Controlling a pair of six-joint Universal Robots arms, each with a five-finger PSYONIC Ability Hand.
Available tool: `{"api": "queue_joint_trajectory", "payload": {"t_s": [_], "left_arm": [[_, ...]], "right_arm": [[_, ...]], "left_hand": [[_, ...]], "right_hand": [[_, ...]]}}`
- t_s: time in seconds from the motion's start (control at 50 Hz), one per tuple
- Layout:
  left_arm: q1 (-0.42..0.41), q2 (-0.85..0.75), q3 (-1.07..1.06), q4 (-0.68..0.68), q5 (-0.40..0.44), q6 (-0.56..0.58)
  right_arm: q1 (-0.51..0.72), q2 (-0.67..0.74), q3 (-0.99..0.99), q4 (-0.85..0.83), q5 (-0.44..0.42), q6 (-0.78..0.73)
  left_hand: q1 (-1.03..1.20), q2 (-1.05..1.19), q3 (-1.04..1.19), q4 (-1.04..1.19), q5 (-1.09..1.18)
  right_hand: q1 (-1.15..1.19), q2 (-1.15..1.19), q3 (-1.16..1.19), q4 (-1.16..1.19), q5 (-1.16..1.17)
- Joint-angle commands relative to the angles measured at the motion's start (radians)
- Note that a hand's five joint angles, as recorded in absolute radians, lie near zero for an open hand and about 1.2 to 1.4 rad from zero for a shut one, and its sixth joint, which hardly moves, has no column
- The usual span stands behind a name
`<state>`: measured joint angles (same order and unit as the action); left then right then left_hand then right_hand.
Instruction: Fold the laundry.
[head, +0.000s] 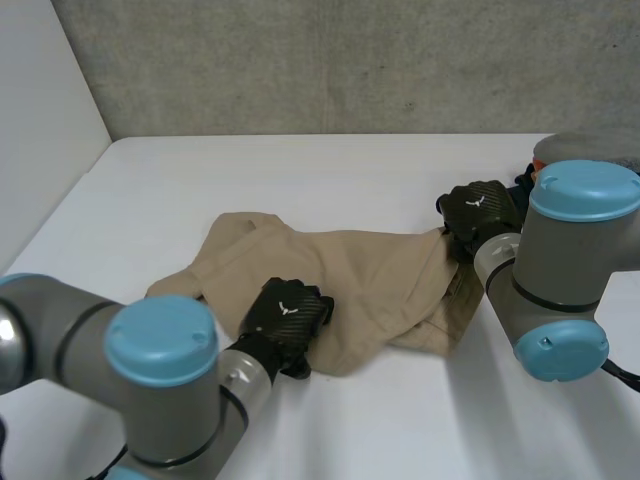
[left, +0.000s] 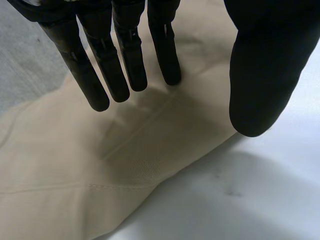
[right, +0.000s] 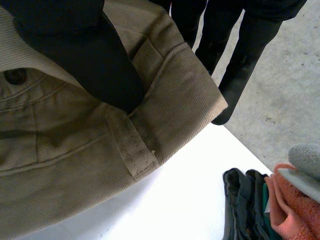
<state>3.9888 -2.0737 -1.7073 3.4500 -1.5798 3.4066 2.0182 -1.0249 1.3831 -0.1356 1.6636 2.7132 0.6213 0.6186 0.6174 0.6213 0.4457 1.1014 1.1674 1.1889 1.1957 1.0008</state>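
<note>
Head view: beige trousers (head: 350, 275) lie rumpled on the table (head: 300, 170), no clean fold yet, right hand (head: 480, 210) pinching their waistband corner between thumb and fingers, left hand (head: 285, 312) over their near edge with fingers straight, so most folding looks left.

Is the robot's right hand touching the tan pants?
Touching. The right wrist view shows the right hand pinching the tan pants by the waistband, thumb on one side and fingers on the other.
</note>
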Motion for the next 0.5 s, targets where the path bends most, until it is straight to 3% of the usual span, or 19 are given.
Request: {"api": "queue_joint_trajectory", "payload": {"t_s": [0.02, 0.08, 0.12, 0.14, 0.22, 0.38, 0.5], "left_arm": [[-0.003, -0.138, 0.118, 0.023, -0.005, 0.022], [-0.002, -0.155, 0.135, 0.026, -0.005, 0.034], [0.003, -0.157, 0.135, 0.032, -0.003, 0.043], [0.001, -0.152, 0.133, 0.037, -0.003, 0.046], [0.000, -0.088, 0.121, 0.047, -0.011, 0.049], [0.041, 0.282, 0.106, 0.008, -0.017, 0.049], [0.139, 0.480, 0.216, -0.234, 0.027, 0.051]], "right_arm": [[-0.001, -0.001, 0.023, 0.002, -0.001, 0.002], [-0.001, -0.001, 0.027, 0.001, 0.001, 0.002], [-0.001, -0.004, 0.028, 0.002, 0.004, 0.002], [-0.001, -0.004, 0.028, 0.002, 0.002, 0.000], [-0.001, -0.032, 0.037, 0.004, 0.004, -0.013], [-0.003, -0.211, 0.034, 0.100, -0.002, -0.202], [0.005, -0.386, -0.025, 0.234, -0.001, -0.368]], "left_hand": [[0.194, 0.196, 0.198, 0.194, 0.195], [0.372, 0.375, 0.376, 0.372, 0.373], [0.748, 0.750, 0.751, 0.748, 0.749], [0.775, 0.777, 0.779, 0.775, 0.776], [0.775, 0.778, 0.779, 0.775, 0.776], [0.775, 0.778, 0.779, 0.775, 0.776], [0.775, 0.778, 0.779, 0.775, 0.776]], "right_hand": [[0.295, 0.229, 0.207, 0.201, 0.221], [0.295, 0.229, 0.207, 0.201, 0.221], [0.295, 0.229, 0.207, 0.201, 0.221], [0.295, 0.229, 0.207, 0.201, 0.221], [0.295, 0.229, 0.207, 0.201, 0.221], [0.295, 0.229, 0.207, 0.201, 0.221], [0.295, 0.229, 0.207, 0.201, 0.221]]}}
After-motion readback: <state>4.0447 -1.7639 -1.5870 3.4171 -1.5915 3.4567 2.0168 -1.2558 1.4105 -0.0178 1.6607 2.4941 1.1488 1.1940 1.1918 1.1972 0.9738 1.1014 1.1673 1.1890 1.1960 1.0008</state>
